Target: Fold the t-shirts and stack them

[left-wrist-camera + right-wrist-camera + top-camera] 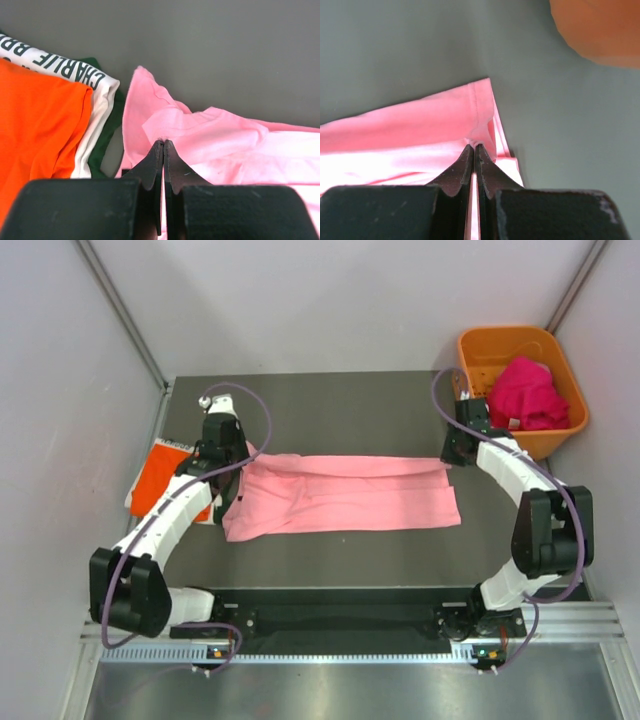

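Nearest, the pink shirt (340,498) lies as a long band across mid-table. At its far edge the left gripper (163,145) pinches the left corner and the right gripper (473,147) the right corner, jaws pressed together. Uneven pulling could slip these thin pinches or drag cloth onto the orange shirt (158,478), left. Far right, a basket (563,358) holds a magenta shirt (525,395).

The light pink cloth t-shirt (340,495) across the middle of the frame looks soft and matt, with fine wrinkles. The bright orange cloth t-shirt (155,480) at the left is matt too. The rectangular orange plastic basket (484,358) at the upper right has a slight gloss. The dark grey table top (330,405) is smooth and matt.
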Tool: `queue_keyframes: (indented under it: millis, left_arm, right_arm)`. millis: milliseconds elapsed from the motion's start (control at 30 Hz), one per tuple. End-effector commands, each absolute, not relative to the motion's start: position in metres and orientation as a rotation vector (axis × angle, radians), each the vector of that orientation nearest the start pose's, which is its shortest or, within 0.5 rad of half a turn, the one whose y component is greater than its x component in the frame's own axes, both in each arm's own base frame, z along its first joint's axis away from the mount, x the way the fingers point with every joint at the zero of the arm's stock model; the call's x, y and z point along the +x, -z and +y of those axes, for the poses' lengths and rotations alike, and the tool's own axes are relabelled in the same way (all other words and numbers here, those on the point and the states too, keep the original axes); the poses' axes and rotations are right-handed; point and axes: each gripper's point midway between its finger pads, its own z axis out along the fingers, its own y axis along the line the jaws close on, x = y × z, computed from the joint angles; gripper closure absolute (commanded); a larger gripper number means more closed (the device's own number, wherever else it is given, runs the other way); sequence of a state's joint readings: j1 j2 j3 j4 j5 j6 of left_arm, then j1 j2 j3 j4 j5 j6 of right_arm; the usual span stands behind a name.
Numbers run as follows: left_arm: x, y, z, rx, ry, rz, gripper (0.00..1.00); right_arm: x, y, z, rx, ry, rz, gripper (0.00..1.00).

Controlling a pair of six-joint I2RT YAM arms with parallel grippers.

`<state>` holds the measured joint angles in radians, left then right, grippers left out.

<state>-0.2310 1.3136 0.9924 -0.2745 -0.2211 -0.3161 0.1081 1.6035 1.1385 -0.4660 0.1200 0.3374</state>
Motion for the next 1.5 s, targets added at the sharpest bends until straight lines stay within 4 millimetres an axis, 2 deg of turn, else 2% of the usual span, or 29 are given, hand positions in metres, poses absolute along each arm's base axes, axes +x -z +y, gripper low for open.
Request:
queue_keyframes:
  millis: [0, 333, 600, 967, 1133, 1167, 1200, 1233, 1267, 1300, 1367, 1400, 1467]
  left_arm:
    - [0.372, -0.193, -0.061, -0.257, 0.081, 2.080, 1.00]
    - [0.338, -0.173, -0.066, -0.284, 0.128, 2.126, 1.00]
    - [0.313, -0.150, -0.070, -0.320, 0.188, 2.168, 1.00]
    - [0.284, -0.118, -0.080, -0.399, 0.319, 2.204, 1.00]
    - [0.270, -0.105, -0.076, -0.459, 0.323, 2.222, 1.00]
    - [0.269, -0.104, -0.073, -0.507, 0.316, 2.216, 1.00]
    - [0.266, -0.101, -0.072, -0.536, 0.313, 2.217, 0.99]
    - [0.263, -0.101, -0.071, -0.545, 0.328, 2.200, 0.92]
    - [0.261, -0.102, -0.072, -0.554, 0.343, 2.183, 0.76]
    - [0.259, -0.103, -0.070, -0.568, 0.345, 2.168, 0.69]
    - [0.255, -0.112, -0.066, -0.583, 0.364, 2.107, 0.59]
    - [0.255, -0.116, -0.061, -0.596, 0.349, 2.078, 0.51]
    - [0.253, -0.128, -0.056, -0.602, 0.347, 2.024, 0.47]
  right_arm:
    - [0.396, -0.117, 0.026, 0.371, -0.021, 2.380, 1.00]
    - [0.387, -0.110, 0.021, 0.426, -0.011, 2.358, 1.00]
    - [0.379, -0.103, 0.020, 0.482, -0.027, 2.314, 1.00]
    - [0.363, -0.078, 0.021, 0.557, -0.056, 2.297, 1.00]
    - [0.354, -0.070, 0.019, 0.603, -0.063, 2.286, 0.93]
    - [0.352, -0.075, 0.018, 0.616, -0.062, 2.263, 0.87]
    - [0.346, -0.071, 0.016, 0.646, -0.060, 2.256, 0.66]
    - [0.347, -0.075, 0.014, 0.655, -0.060, 2.219, 0.60]
    - [0.346, -0.084, 0.014, 0.658, -0.076, 2.182, 0.59]
    - [0.342, -0.082, 0.012, 0.672, -0.075, 2.173, 0.59]
    - [0.343, -0.095, 0.010, 0.676, -0.078, 2.119, 0.58]
    - [0.344, -0.099, 0.008, 0.672, -0.074, 2.108, 0.58]
    - [0.345, -0.108, 0.007, 0.663, -0.066, 2.084, 0.55]
